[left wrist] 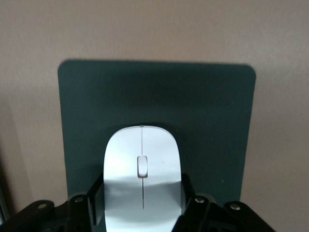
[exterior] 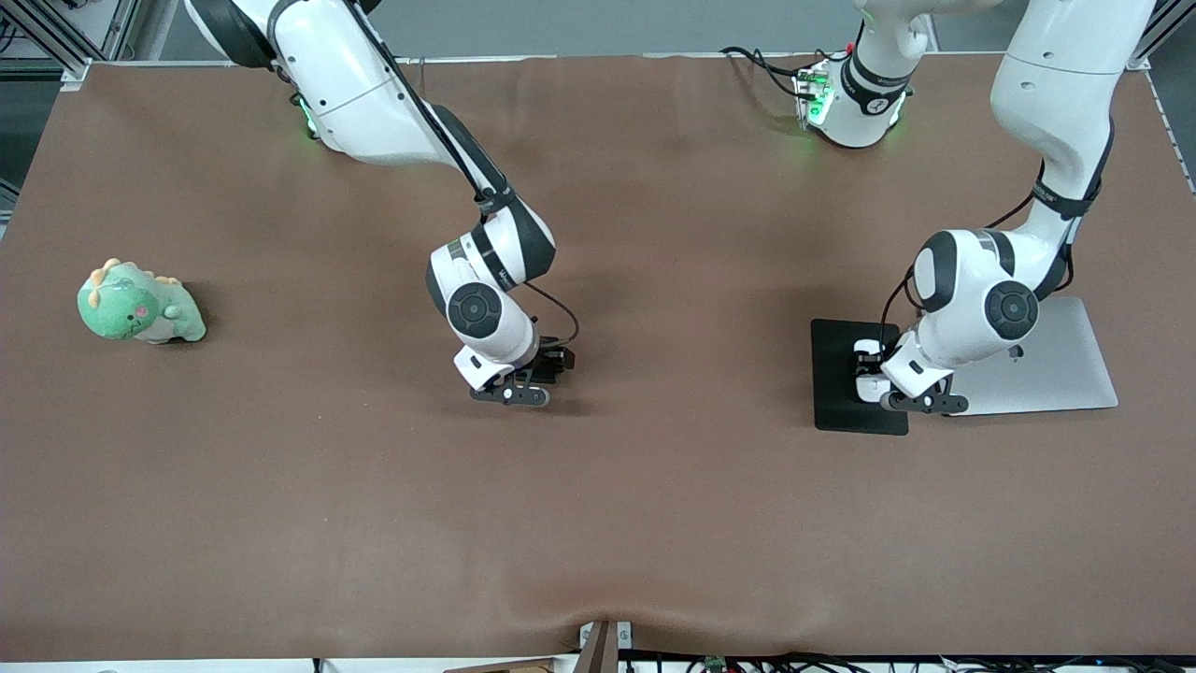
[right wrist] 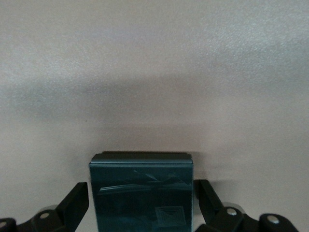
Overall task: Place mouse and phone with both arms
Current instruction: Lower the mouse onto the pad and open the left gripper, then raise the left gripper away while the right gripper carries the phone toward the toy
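Left gripper (exterior: 920,402) fingers pinch the smooth white mouse (left wrist: 142,176), base cut off; right gripper (exterior: 512,393) fingers straddle the glossy phone (right wrist: 141,191), half hidden.

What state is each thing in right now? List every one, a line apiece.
mouse: between the left gripper's fingers, over the mouse pad.
phone: between the right gripper's fingers, over bare table.
mouse pad: flat on the table, beside the laptop.
laptop: shut, lying flat.
dinosaur plush: sitting untouched toward the right arm's end of the table.
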You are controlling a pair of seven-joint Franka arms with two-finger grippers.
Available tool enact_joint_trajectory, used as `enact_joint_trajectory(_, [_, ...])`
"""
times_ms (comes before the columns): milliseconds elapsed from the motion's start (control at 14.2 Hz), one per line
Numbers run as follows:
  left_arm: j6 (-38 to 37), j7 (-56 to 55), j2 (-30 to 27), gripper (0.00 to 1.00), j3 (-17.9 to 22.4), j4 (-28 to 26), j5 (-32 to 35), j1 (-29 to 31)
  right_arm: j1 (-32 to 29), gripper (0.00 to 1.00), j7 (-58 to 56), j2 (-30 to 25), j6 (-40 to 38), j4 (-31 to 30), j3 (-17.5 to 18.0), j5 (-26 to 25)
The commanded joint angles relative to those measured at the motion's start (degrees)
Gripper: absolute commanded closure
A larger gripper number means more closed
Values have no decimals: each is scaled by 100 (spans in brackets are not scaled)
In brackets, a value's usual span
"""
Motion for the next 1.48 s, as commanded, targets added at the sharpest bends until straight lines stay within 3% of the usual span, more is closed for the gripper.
enact_joint_trajectory(0, [-46,53,33,0,35,281,167,-43,99,40,109,47,54,2,-42,-29])
enact_joint_trajectory(141, [-377,53,-160,0,43,448,167,-26,38,100,108,30,-7,46,-33,-152])
enact_joint_trajectory(352, [-1834,53,-704,0,43,1053,167,27,-76,100,56,-76,-200,72,-50,-152])
enact_joint_trajectory(775, [-4542,62,-1680,0,228,2302,123,36,-788,100,-436,-734,-1447,-24,-77,-170])
enact_joint_trajectory(916, [-5097,18,-2023,0,228,2583,88,36,-1016,100,-515,-954,-1817,-85,-77,-170])
enact_joint_trajectory(1128, [-5879,-183,-2261,0,237,3101,53,-104,-1622,100,-1417,-1340,-1819,-664,-85,-170])
enact_joint_trajectory(1269, [-6048,-306,-2480,0,473,3130,62,-332,-2035,100,-1832,-1543,-1818,-963,-85,-214])
enact_joint_trajectory(1410, [-6066,-254,-2613,0,614,3130,70,-421,-2220,100,-1904,-1710,-1818,-1201,-129,-634])
